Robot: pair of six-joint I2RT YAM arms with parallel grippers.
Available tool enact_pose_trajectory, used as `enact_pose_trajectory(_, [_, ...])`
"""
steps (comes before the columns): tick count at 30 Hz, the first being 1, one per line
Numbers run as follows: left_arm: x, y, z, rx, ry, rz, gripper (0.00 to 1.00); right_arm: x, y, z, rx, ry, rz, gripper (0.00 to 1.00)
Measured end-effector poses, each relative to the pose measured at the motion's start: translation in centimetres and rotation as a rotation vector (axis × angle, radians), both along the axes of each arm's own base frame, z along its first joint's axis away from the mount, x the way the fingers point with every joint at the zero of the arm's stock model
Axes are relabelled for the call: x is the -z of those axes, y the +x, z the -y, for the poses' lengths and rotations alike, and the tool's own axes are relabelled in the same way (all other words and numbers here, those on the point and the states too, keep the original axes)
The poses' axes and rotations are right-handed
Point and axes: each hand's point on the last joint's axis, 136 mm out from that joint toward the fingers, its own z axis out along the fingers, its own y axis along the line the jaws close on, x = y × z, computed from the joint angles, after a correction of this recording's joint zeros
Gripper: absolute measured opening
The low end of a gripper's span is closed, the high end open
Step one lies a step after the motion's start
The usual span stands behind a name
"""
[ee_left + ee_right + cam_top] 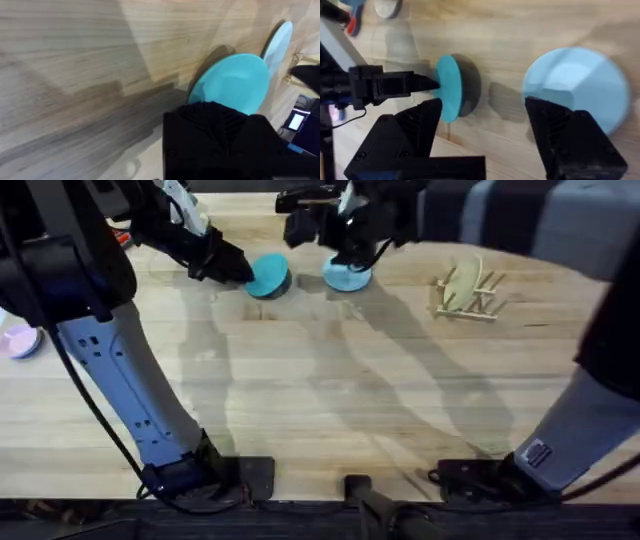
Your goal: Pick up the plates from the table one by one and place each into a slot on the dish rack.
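- Left gripper (238,270): it is pinching the teal plate (268,277) by its edge, jaws pressed onto the rim. In the right wrist view, the fingertips (427,83) are meeting the rim while the plate is standing tilted on the table (330,390), casting a dark shadow behind it.
- Right gripper (485,130): it is hovering with jaws spread wide, holding nothing. One finger is lying over the near edge of the light blue plate (575,87); whether it is touching cannot be told.
- Light blue plate: it is lying flat on the table just beside the teal plate, on the side toward the dish rack (470,290).
- Dish rack: it is standing well apart from the teal plate, carrying a cream-yellow plate (460,283) among its pegs.
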Motion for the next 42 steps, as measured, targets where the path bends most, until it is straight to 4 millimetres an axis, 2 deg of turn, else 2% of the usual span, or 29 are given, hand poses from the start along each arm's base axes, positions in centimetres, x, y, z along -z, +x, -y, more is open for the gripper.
enact_pose_trajectory(4, [0.0, 0.0, 0.0, 0.0, 0.0, 0.0, 0.042, 1.5, -0.2, -1.9, 0.006, 0.042, -0.028, 0.993])
enact_pose_trajectory(10, [0.0, 0.1, 0.0, 0.0, 0.001, 0.003, 0.042, 1.3, -0.1, -3.7, 0.021, 0.097, -0.022, 0.993])
enact_pose_trajectory(14, [0.0, 0.1, 0.0, 0.001, 0.001, 0.006, 0.042, 1.9, -0.5, -4.6, 0.033, 0.113, -0.048, 0.994])
enact_pose_trajectory(21, [0.0, 0.1, 0.0, 0.001, 0.001, 0.006, 0.043, 2.8, -0.1, -6.3, 0.038, 0.159, -0.036, 0.992])
enact_pose_trajectory(28, [0.0, 0.1, 0.0, 0.001, 0.001, 0.006, 0.041, 3.7, -0.4, -7.1, 0.058, 0.179, -0.067, 0.986])
enact_pose_trajectory(30, [0.0, 0.1, 0.0, 0.001, 0.001, 0.006, 0.041, 4.1, -0.6, -7.2, 0.058, 0.176, -0.075, 0.912])
enact_pose_trajectory(33, [0.0, 0.1, 0.0, 0.001, 0.001, 0.006, 0.041, 4.4, -0.6, -7.2, 0.063, 0.177, -0.083, 0.692])
enact_pose_trajectory(36, [0.0, 0.1, 0.0, 0.001, 0.002, 0.006, 0.042, 4.4, -0.6, -7.3, 0.069, 0.182, -0.088, 0.333])
enact_pose_trajectory(39, [0.0, 0.1, 0.0, 0.0, 0.002, 0.007, 0.041, 4.4, -0.6, -7.3, 0.08, 0.188, -0.096, 0.066])
enact_pose_trajectory(42, [0.0, 0.1, 0.0, 0.0, 0.002, 0.007, 0.041, 4.2, -0.6, -7.4, 0.085, 0.2, -0.1, 0.032])
